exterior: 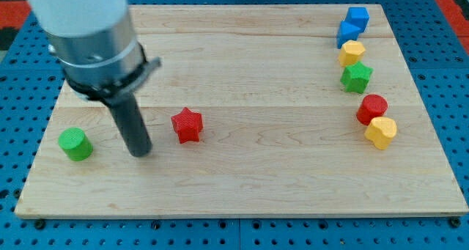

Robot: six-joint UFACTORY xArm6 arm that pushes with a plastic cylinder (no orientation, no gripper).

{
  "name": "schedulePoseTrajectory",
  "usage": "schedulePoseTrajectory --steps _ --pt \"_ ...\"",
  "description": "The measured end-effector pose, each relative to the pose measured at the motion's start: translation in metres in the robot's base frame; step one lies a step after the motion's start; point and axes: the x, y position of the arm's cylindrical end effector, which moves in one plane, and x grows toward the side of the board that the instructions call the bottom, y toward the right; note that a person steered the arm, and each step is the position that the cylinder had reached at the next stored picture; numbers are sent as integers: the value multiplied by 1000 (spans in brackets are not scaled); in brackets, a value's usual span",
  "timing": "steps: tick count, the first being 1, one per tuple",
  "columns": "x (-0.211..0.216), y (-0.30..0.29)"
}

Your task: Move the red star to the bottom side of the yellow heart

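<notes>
The red star lies on the wooden board, left of centre. My tip rests on the board just left of the star, with a small gap between them. The yellow heart lies far off at the view's right, just below and touching a red cylinder. The star and the heart are far apart, at about the same height in the view.
A green cylinder lies left of my tip. At the right edge a column holds a blue cube, another blue block, a yellow pentagon-like block and a green star.
</notes>
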Motion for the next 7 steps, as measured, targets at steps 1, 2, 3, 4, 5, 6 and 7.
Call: schedulePoseTrajectory --steps 1,2,3,4,5,6,7 --pt "-33 -33" --pt "-34 71" --pt "-18 205" --pt "9 225" --pt "15 205" --pt "32 258" --pt "33 317"
